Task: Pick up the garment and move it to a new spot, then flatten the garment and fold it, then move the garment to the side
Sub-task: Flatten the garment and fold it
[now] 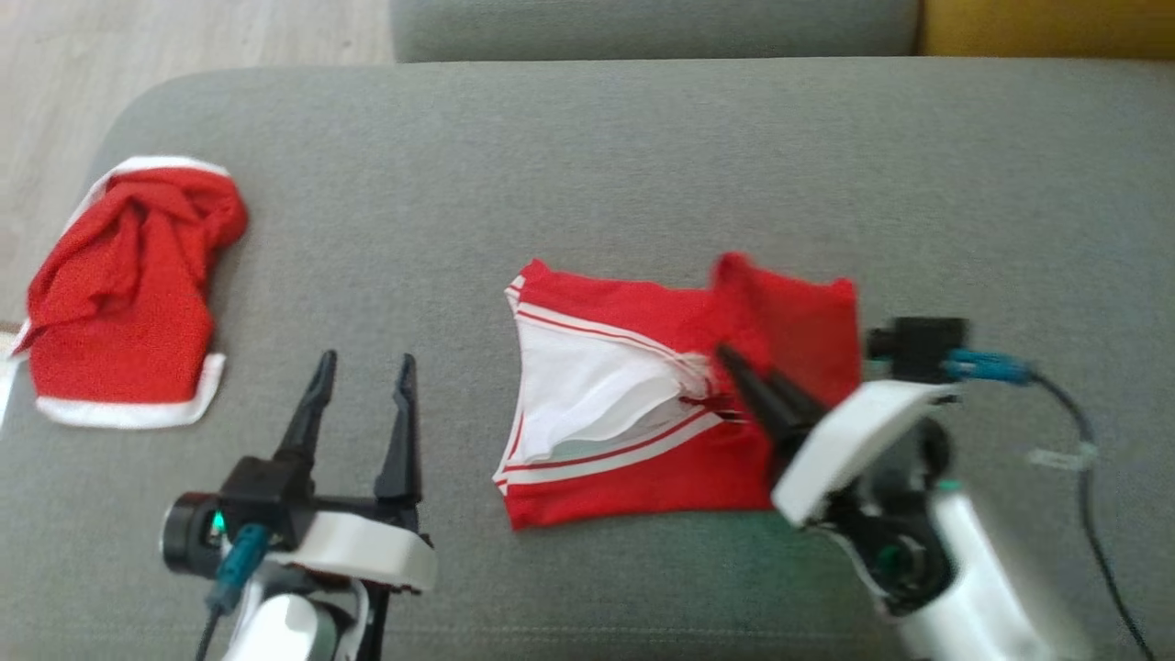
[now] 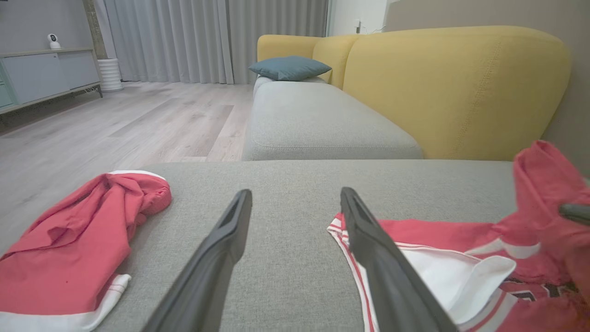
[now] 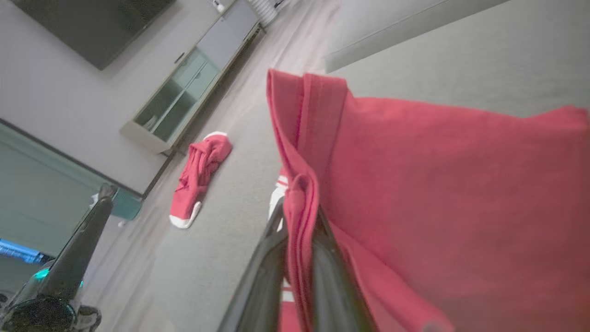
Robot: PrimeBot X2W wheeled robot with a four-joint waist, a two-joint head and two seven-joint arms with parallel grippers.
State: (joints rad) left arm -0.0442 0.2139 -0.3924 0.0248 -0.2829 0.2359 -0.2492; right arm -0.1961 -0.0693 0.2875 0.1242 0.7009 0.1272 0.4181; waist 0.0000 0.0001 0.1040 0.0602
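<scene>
The shirt (image 1: pixel 633 413) lies in the middle of the head view, on the grey seat (image 1: pixel 587 165). It is red with white stripes and a white inside.

The right gripper (image 1: pixel 734 365) reaches in from the lower right of that view. Its tips sit on the right part of the shirt. Its two fingers are pressed together on a fold of the shirt's red cloth. In the right wrist view the fold stands up between the fingers, and the rest of the shirt spreads to the right of the frame. The shirt's right side is lifted off the seat. Its left side lies flat.

The left gripper (image 1: pixel 366 363) is at the lower left of the head view, fingers spread wide. It is near the shirt's left edge but apart from it.

A second red cloth (image 1: pixel 128 294) lies bunched at the far left, well apart from the shirt.
</scene>
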